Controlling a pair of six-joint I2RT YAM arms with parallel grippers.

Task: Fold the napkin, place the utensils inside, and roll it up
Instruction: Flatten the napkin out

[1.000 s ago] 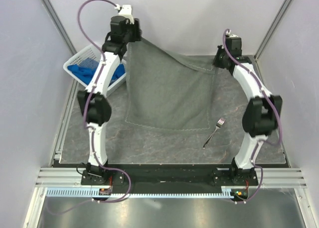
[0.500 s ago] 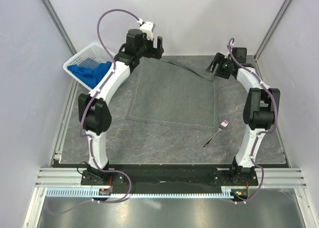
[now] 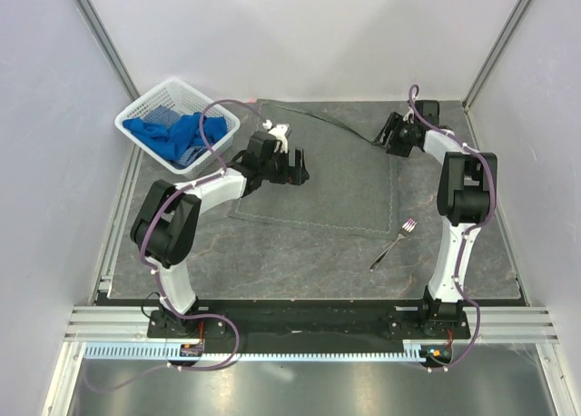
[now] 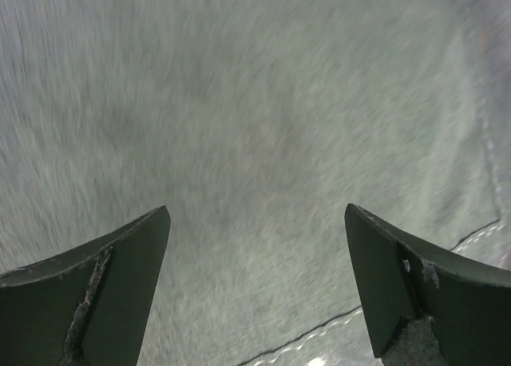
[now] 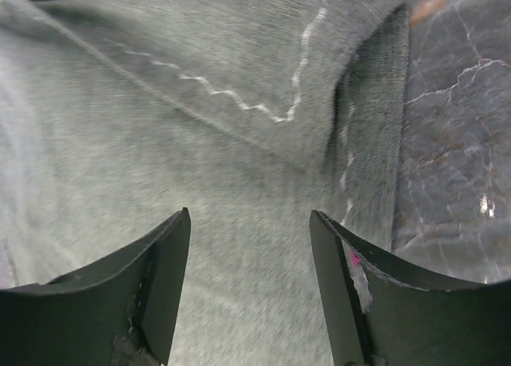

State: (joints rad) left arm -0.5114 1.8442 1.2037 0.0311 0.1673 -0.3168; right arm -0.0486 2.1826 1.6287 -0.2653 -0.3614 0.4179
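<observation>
Pale walls and an aluminium frame enclose a dark grey marbled surface (image 3: 300, 266), with both arm bases bolted at its near edge.

Containers: one white mesh basket (image 3: 136, 114) stands at the far left corner. It holds a heap of bright blue cloths (image 3: 172, 133). Nothing else is in it that can be made out.

Edges and room: the napkin (image 3: 340, 184) lies spread flat across the middle and far part of the surface. Its near hem runs left to right on a slight slant, and its right hem runs near to far. A broad band of bare surface lies between the near hem and the near edge. Another strip is bare along the right side. At the far right corner the cloth is turned over on itself in a small flap, seen in the right wrist view with its zigzag stitching uppermost. The napkin's left edge is partly hidden by the left arm, so its long axis cannot be judged.

Fork (image 3: 393, 242): it lies on bare surface just off the napkin's near right corner. Its long axis is diagonal, tines to the far right and handle to the near left.

Left pincer (image 3: 296, 171): above the napkin's left part, fingers spread wide, holding nothing. Its wrist view is blurred.

Right pincer (image 3: 388, 134): over the far right corner of the napkin, fingers apart, gripping nothing.
</observation>
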